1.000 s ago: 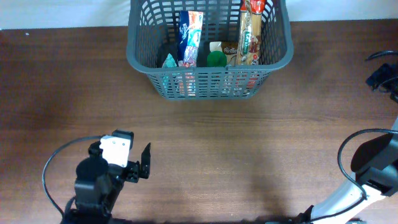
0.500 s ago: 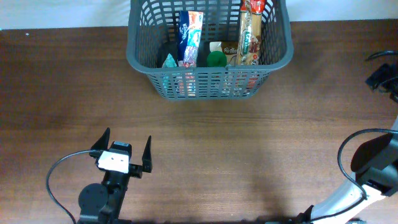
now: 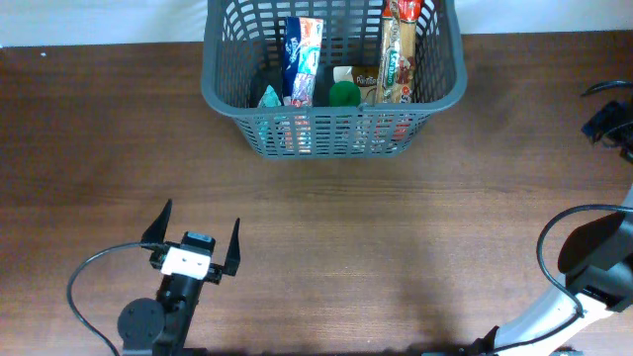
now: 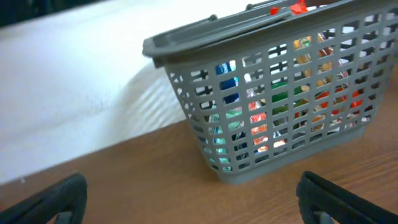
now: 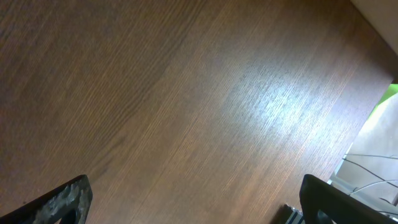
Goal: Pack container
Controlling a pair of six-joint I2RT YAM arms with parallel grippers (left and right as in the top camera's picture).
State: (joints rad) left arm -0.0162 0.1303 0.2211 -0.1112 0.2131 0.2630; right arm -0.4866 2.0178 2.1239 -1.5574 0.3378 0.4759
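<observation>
Showing the large dark grey lattice-sided plastic basket (image 3: pixel 333 102) at the far edge of the brown wooden table (image 3: pixel 396 218).
Overhead reveals upright packets (image 3: pixel 303 59) inside; the left wrist view sees only colours through its slots; the right wrist view, mostly wood. Left gripper (image 3: pixel 202 216) and right gripper (image 5: pixel 194 186) hold their jaws spread wide, gripping nothing.

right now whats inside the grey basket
In the basket: a blue-and-white packet, a tall tan packet, a green cap and a small teal packet. What the cap belongs to and the basket floor are covered.
</observation>
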